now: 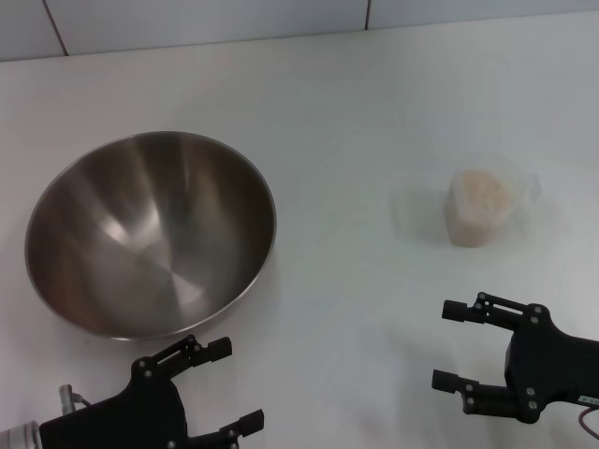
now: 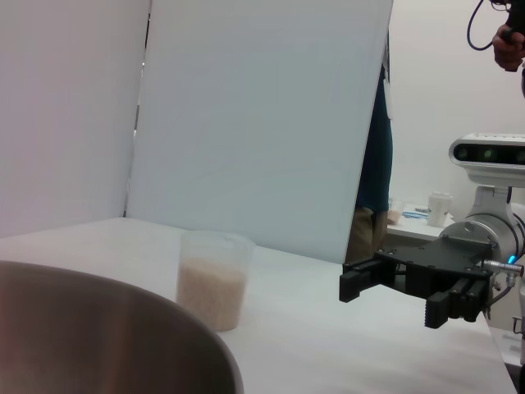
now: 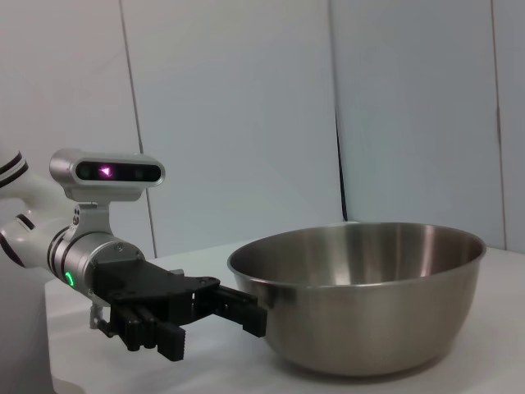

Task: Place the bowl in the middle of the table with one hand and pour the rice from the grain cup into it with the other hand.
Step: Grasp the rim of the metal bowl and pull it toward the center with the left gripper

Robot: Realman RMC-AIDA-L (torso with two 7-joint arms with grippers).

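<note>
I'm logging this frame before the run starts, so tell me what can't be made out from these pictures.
- Bowl, left wrist view: only part of its rim shows, cut off by the picture's edge.
- Left gripper, head view: its arm is cropped at the bottom edge.
- Grain cup, head view: clear walls fade into the white table, so its spout is hard to trace.
- Right gripper: its arm is cropped at the picture's corner.

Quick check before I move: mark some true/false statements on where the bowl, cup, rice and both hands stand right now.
1. The bowl is empty. True.
2. The rice is in the bowl. False: it fills the grain cup.
3. The left hand grips the bowl's rim. False: it is open, just short of it.
4. The right hand is open, clear of the cup. True.
5. The cup lies tipped over. False: it stands upright on the table.
</note>
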